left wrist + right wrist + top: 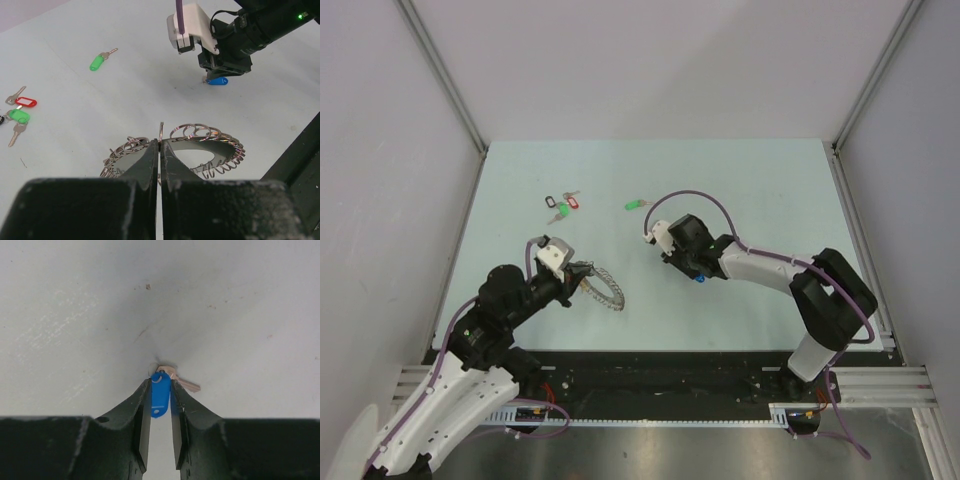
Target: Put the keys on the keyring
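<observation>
The keyring [607,287] is a large grey coil of wire held up in front of the left arm. My left gripper [160,145] is shut on one thin loop of the keyring [215,139]. One key has a blue tag [160,394], and its silver blade [186,384] points right on the table. My right gripper [161,386] is closing both fingertips on that blue tag [218,80], low over the table. The green-tagged key [636,205] lies alone further back, also seen in the left wrist view [97,62].
A separate bunch of keys [562,207] with black, red and green tags lies at the back left, and shows in the left wrist view [20,112]. Grey walls and metal rails enclose the pale table [770,190].
</observation>
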Action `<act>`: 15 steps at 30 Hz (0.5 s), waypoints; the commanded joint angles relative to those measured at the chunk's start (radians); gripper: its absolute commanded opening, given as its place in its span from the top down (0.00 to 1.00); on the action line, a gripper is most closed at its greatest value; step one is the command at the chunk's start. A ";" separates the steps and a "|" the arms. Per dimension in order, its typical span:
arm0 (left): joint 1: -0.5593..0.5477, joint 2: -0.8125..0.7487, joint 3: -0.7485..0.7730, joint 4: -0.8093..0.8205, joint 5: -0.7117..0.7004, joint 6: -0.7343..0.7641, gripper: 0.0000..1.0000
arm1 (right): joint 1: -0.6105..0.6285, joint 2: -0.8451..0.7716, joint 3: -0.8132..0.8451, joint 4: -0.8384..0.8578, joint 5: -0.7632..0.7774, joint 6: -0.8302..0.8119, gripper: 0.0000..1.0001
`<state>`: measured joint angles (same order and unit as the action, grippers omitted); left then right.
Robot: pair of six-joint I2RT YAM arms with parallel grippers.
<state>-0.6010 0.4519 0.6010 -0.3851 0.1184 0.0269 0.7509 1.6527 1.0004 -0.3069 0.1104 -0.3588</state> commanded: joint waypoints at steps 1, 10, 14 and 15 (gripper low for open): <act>0.004 0.001 0.014 0.048 0.012 0.015 1.00 | 0.010 0.030 0.001 0.081 -0.041 -0.043 0.76; 0.006 0.007 0.014 0.046 0.013 0.015 1.00 | 0.004 0.068 0.001 0.054 -0.051 -0.049 0.78; 0.006 0.010 0.016 0.046 0.012 0.015 1.00 | -0.001 0.078 0.001 0.058 -0.044 -0.049 0.81; 0.006 0.011 0.016 0.048 0.012 0.015 1.00 | -0.001 0.079 0.003 0.058 -0.046 -0.049 0.82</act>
<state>-0.6010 0.4625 0.6010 -0.3851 0.1184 0.0269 0.7528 1.7191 1.0004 -0.2710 0.0700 -0.3977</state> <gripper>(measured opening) 0.008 0.194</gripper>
